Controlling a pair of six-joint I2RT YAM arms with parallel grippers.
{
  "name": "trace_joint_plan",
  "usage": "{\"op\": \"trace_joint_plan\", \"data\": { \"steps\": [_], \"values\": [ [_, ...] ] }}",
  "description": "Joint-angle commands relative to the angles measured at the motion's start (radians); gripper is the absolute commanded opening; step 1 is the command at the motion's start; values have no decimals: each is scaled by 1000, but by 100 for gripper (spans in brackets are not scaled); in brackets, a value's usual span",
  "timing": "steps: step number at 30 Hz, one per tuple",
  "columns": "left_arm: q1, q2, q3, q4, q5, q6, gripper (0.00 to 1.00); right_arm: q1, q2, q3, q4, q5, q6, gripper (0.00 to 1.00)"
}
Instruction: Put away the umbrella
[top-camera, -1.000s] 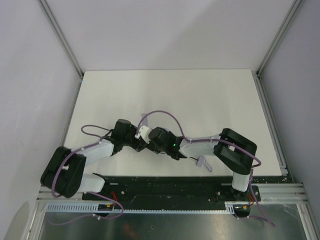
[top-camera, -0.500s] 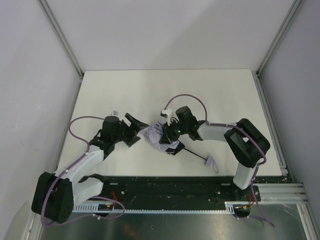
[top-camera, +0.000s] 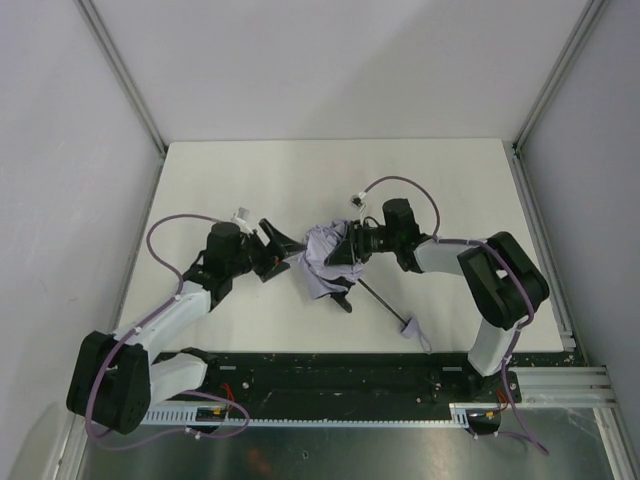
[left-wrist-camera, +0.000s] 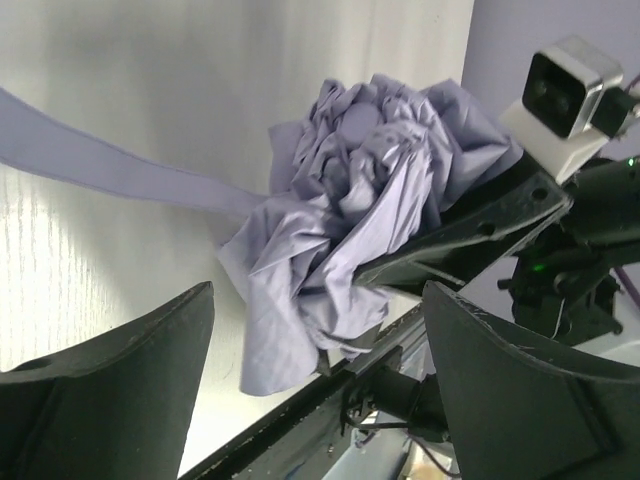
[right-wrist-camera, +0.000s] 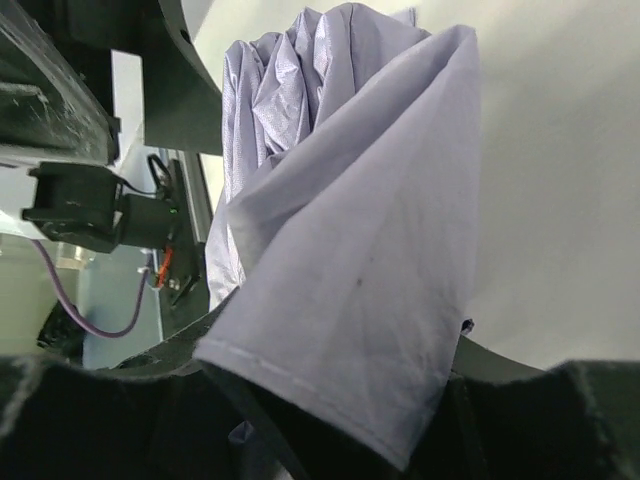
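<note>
The umbrella is held up over the white table, its bunched lavender-grey canopy (top-camera: 320, 262) in the middle. Its thin black shaft (top-camera: 380, 300) runs toward the near right and ends at the small handle (top-camera: 409, 328). My right gripper (top-camera: 342, 256) is shut on the canopy's right side, and the fabric (right-wrist-camera: 350, 250) fills the space between its jaws (right-wrist-camera: 340, 400). My left gripper (top-camera: 283, 245) is open just left of the canopy without touching it. In the left wrist view the canopy (left-wrist-camera: 370, 190) sits ahead of the spread fingers (left-wrist-camera: 318, 300). A fabric strap (left-wrist-camera: 110, 165) trails off to the left.
The white table (top-camera: 440, 190) is bounded by grey walls and aluminium rails (top-camera: 540, 230) on the right and left. The black base plate (top-camera: 340, 372) of the arms runs along the near edge. Purple cables (top-camera: 400, 185) loop over both arms.
Both grippers were huddled together near the middle of the table. The right gripper has lifted the canopy, and the left gripper has risen and stands open.
</note>
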Motion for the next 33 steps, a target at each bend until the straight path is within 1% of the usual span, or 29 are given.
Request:
{"op": "trace_joint_plan", "data": {
  "steps": [1, 3, 4, 9, 11, 13, 18, 20, 23, 25, 26, 28, 30, 33],
  "values": [
    [-12, -20, 46, 70, 58, 106, 89, -42, -61, 6, 147, -119, 107, 0],
    [-12, -16, 65, 73, 80, 136, 90, -55, -81, 6, 136, -143, 103, 0],
    [-12, -16, 77, 73, 89, 152, 88, -62, -91, 6, 126, -155, 96, 0],
    [-9, -51, 136, 74, 123, 279, 69, -108, -157, 6, 114, -244, 123, 0],
    [-2, -77, 149, 80, 145, 323, 65, -129, -207, 6, 96, -270, 148, 0],
    [10, -113, 140, 117, 173, 334, 65, -145, -251, 6, 80, -299, 179, 0],
    [23, -200, 105, 229, 253, 355, 76, -155, -368, 6, 49, -359, 248, 0],
    [23, -217, 97, 255, 299, 362, 77, -155, -417, 6, 47, -388, 281, 0],
    [8, -226, 79, 329, 376, 339, 76, -156, -492, 6, 39, -411, 321, 0],
    [-19, -231, 78, 349, 404, 346, 75, -154, -534, 5, 57, -425, 368, 0],
    [-34, -233, 80, 355, 413, 351, 73, -154, -553, 5, 68, -432, 393, 0],
    [-64, -238, 86, 363, 436, 356, 66, -154, -592, 8, 80, -440, 431, 0],
    [-100, -252, 90, 376, 464, 359, 63, -155, -626, 19, 47, -449, 434, 0],
    [-173, -280, 94, 382, 474, 373, 63, -155, -659, 39, -6, -466, 428, 0]
  ]
}}
